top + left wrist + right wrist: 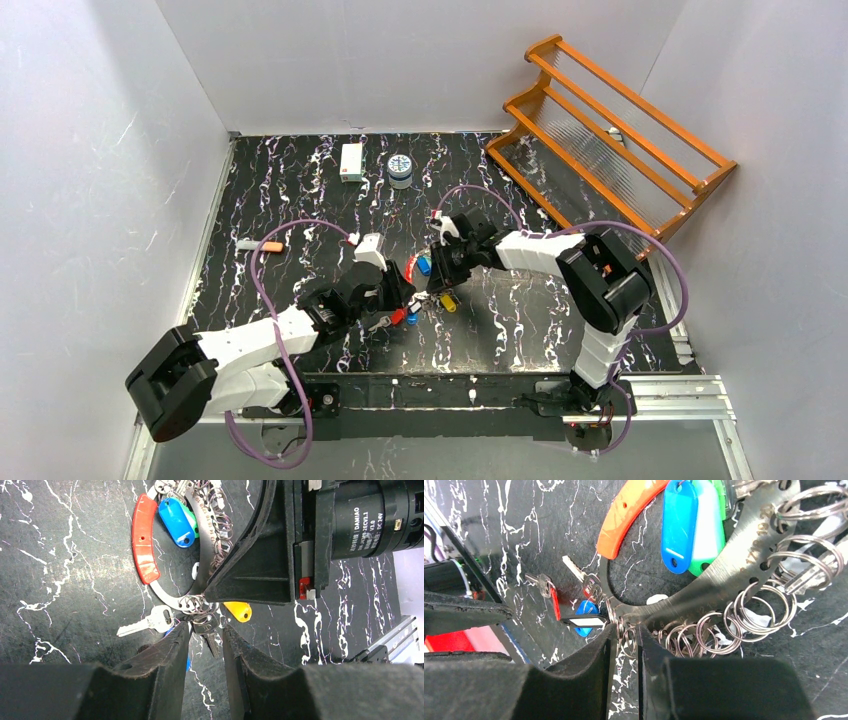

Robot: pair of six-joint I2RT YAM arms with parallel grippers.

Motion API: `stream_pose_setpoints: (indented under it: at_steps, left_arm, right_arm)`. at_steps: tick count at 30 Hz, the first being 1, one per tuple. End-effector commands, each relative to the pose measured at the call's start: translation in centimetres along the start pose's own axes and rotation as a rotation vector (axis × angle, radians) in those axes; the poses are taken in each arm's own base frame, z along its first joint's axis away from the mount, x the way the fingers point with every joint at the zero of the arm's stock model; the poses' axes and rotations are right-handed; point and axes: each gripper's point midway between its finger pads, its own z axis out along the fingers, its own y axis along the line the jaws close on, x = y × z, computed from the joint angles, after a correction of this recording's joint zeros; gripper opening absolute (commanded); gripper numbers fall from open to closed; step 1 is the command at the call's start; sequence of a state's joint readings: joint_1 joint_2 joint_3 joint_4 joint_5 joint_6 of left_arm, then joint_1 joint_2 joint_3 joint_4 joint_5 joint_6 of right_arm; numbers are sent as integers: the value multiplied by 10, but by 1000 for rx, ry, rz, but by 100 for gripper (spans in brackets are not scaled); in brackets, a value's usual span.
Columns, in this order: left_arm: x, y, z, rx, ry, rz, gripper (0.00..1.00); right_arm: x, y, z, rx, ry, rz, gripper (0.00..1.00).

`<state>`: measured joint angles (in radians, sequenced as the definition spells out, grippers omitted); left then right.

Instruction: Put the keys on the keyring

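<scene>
Right claw [626,630] pinches keyring [734,575]. Left claw [206,630] is slightly parted, empty, held above the keys.

You have a black table veined with white marbling [300,190] under everything. At its far right corner stands an orange wooden rack with long slatted rails [610,120], close to the white panel wall [100,150] that boxes in the scene. Near the far edge, a small white rectangular box [351,161] sits just beside a round blue-and-white tin [400,170], not touching it. Toward the left, you'll see a short stick, orange at one end and grey at the other [260,245], lying flat, well apart from both.
</scene>
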<state>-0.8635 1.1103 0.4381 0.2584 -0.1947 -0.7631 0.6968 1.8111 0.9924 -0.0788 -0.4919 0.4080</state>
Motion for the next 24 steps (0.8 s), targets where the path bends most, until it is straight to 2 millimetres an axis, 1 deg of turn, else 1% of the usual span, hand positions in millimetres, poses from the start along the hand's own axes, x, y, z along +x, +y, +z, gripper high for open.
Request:
stream_pose_setpoints:
  at_steps: [1, 8, 18, 21, 24]
  left_arm:
    - [1, 0, 1, -1, -4, 0, 30]
    - [2, 0, 3, -1, 3, 7, 30]
    - [1, -1, 2, -2, 2, 11, 31]
    - [1, -1, 2, 0, 2, 9, 31]
    - [0, -2, 2, 1, 1, 6, 31]
  right_arm:
    - [-15, 6, -4, 55, -34, -87, 28]
    - [-28, 13, -12, 88, -74, -138, 31]
    - [-38, 24, -19, 87, -108, -183, 33]
    - [-37, 31, -18, 62, -103, -198, 32]
    - [-35, 37, -12, 37, -86, -200, 31]
